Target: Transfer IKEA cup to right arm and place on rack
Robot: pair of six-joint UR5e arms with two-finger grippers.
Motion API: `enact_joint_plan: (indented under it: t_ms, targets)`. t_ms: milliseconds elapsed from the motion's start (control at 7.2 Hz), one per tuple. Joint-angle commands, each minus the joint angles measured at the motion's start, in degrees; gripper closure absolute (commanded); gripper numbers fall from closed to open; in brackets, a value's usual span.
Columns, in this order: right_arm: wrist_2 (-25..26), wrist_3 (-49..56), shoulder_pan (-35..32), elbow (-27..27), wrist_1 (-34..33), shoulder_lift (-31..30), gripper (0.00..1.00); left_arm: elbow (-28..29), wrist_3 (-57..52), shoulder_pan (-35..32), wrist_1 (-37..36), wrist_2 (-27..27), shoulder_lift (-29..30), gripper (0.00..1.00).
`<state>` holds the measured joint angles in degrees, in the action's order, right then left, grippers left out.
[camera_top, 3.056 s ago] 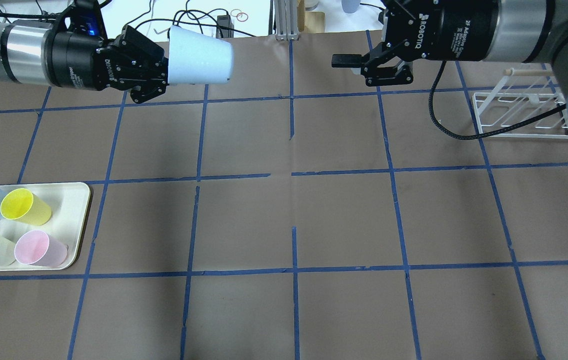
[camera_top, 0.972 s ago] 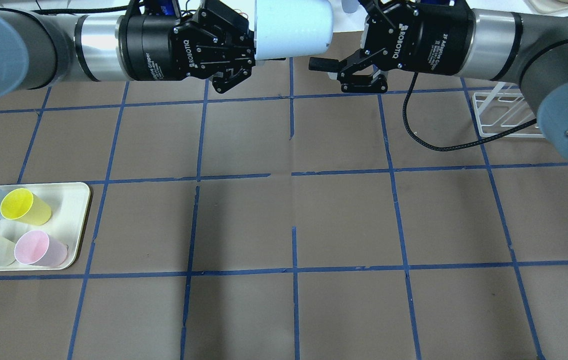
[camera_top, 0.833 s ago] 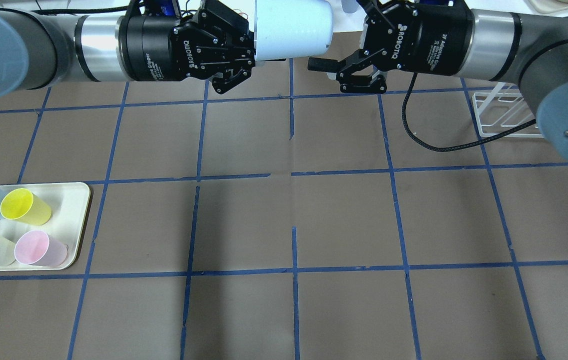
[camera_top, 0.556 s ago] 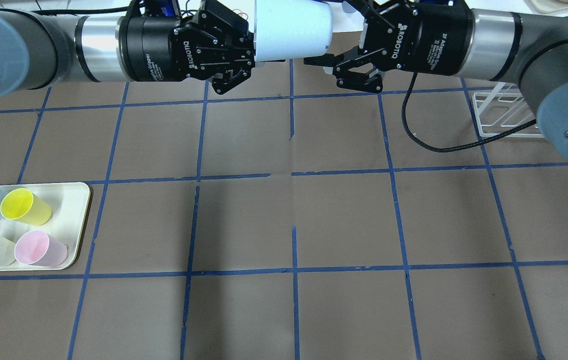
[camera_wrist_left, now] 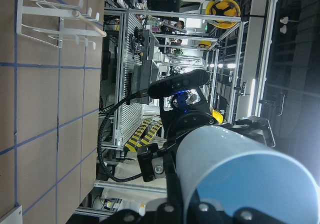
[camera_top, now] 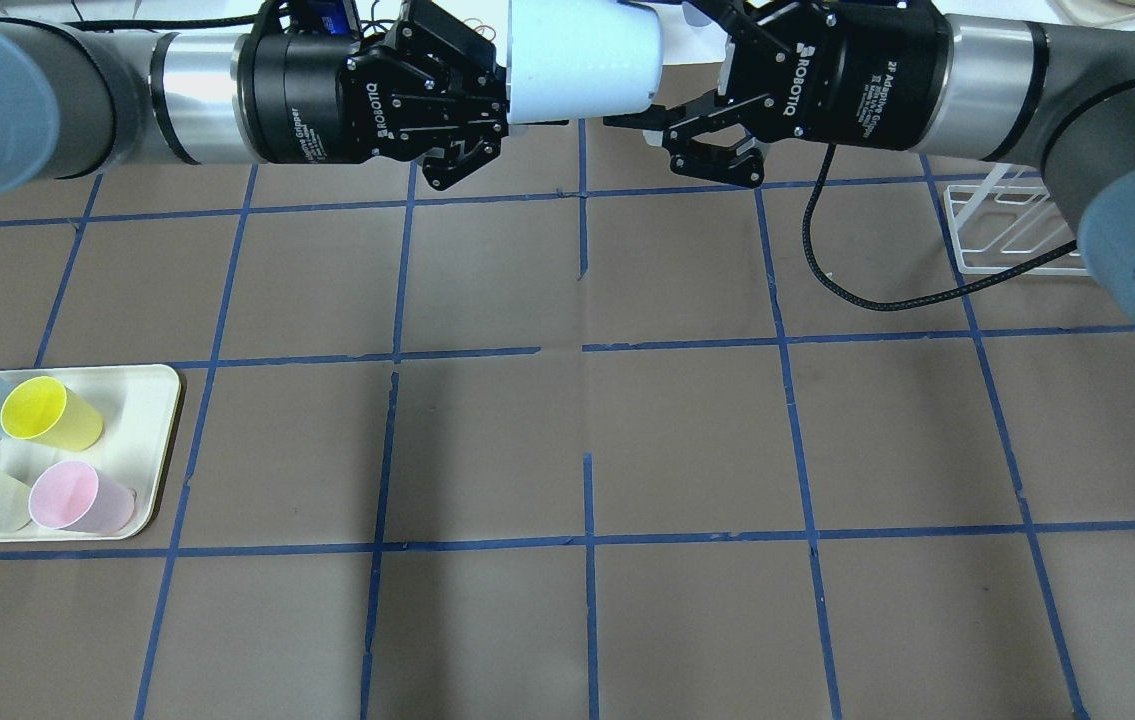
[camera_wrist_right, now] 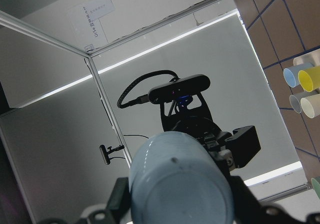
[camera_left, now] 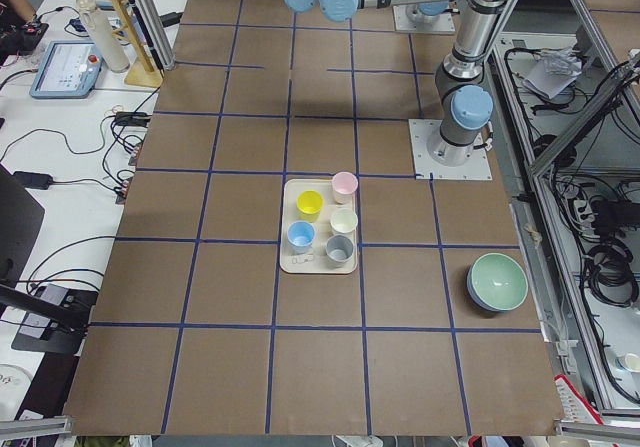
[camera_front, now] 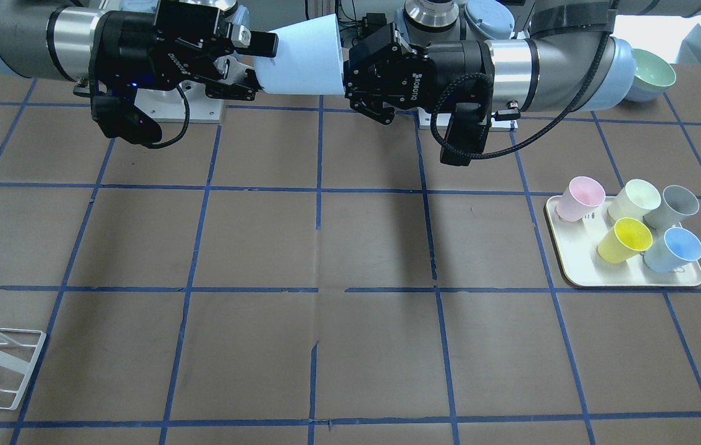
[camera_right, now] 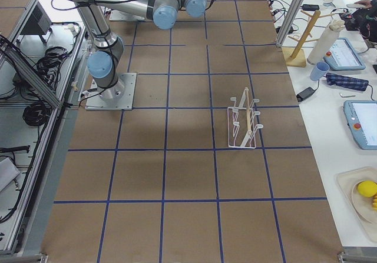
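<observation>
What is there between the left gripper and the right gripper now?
The IKEA cup, lying level in the air: the left gripper holds its rim, the fingers of the right gripper straddle its base. The front-facing view shows this.

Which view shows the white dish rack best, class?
Exterior right: the rack stands whole, unobstructed. Overhead, the right arm hides part; front-facing crops it at the edge; the left wrist shows it sideways; the rest miss it.

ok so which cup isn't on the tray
The pale blue cup, held sideways in the air by the left gripper, with its base between the right gripper's fingers. The other five cups stand on the cream tray.
</observation>
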<state>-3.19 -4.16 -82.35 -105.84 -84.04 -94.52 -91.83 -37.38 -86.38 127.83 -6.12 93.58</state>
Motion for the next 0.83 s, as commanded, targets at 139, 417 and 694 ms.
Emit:
enact_joint_plan:
  t_ms: [139,417,694]
  targets:
    - [0.1,-0.1,0.0,0.0,-0.1,-0.1,0.76,0.0,0.4,0.1,0.0,0.0,0.0,1.00]
    - [0.1,-0.1,0.0,0.5,-0.1,-0.1,0.86,0.1,2.3,0.4,0.1,-0.2,0.0,0.00]
    - [0.0,-0.1,0.8,1.2,-0.4,0.3,0.88,0.8,4.8,0.9,0.1,-0.2,0.0,0.00]
